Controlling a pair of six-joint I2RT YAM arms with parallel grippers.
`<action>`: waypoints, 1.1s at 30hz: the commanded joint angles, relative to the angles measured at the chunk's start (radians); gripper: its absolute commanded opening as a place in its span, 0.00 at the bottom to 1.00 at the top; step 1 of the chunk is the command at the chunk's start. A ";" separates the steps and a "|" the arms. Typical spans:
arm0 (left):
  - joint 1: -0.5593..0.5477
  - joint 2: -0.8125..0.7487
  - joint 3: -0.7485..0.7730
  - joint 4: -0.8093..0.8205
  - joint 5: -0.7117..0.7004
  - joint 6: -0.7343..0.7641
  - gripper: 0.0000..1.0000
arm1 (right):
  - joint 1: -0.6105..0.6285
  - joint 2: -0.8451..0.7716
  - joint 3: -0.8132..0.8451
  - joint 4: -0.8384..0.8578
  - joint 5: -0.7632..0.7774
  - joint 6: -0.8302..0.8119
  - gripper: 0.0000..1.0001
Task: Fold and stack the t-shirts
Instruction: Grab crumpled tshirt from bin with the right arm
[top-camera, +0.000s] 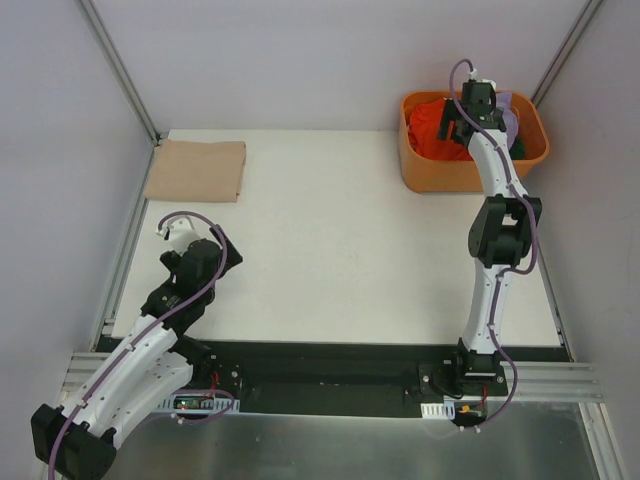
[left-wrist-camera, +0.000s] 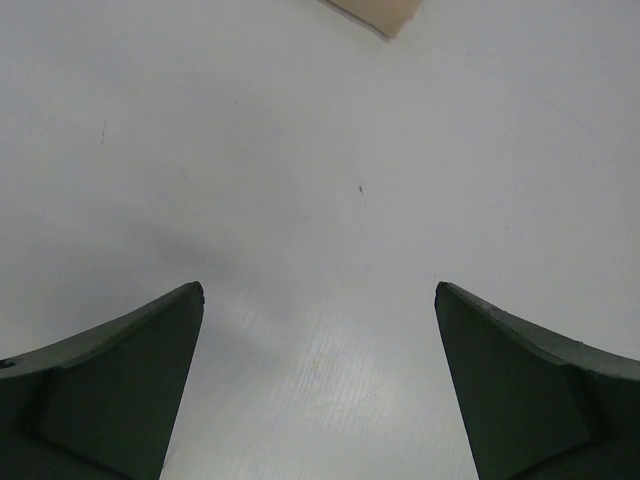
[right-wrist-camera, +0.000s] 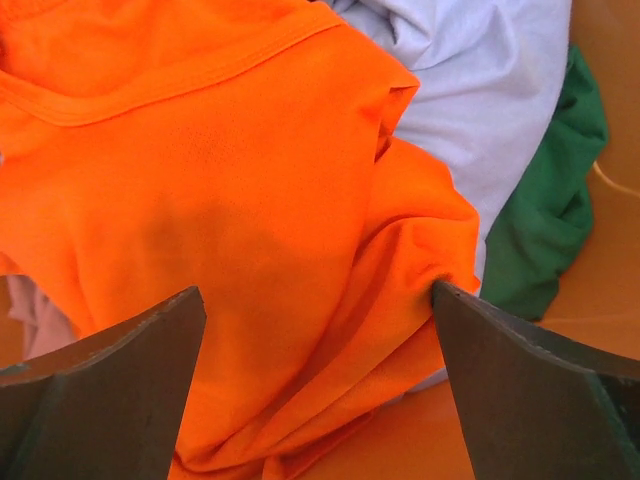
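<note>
A folded tan beige t-shirt (top-camera: 196, 170) lies flat at the table's far left corner; its corner shows in the left wrist view (left-wrist-camera: 375, 13). A bright orange t-shirt (right-wrist-camera: 230, 220) lies crumpled in the orange plastic basket (top-camera: 428, 172) at the far right, over a lavender shirt (right-wrist-camera: 480, 80) and a dark green shirt (right-wrist-camera: 550, 220). My right gripper (right-wrist-camera: 318, 300) is open and reaches down into the basket, its fingers either side of a fold of the orange shirt (top-camera: 430, 128); the right fingertip (right-wrist-camera: 450, 300) touches the cloth. My left gripper (left-wrist-camera: 320, 295) is open and empty over the bare table at the near left.
The white table (top-camera: 340, 240) runs between the two arms. The basket's rigid walls surround the right gripper. Grey enclosure walls with metal frame posts (top-camera: 118, 65) bound the table on the left, back and right.
</note>
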 joint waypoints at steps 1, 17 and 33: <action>0.002 0.019 0.001 0.042 -0.020 0.029 0.99 | -0.002 0.039 0.048 0.055 -0.007 -0.090 0.93; 0.002 0.006 -0.008 0.050 0.000 0.041 0.99 | 0.000 -0.097 0.005 0.285 -0.208 -0.016 0.01; 0.002 -0.120 -0.039 0.048 0.057 0.021 0.99 | 0.127 -0.521 -0.077 0.347 -0.409 0.021 0.01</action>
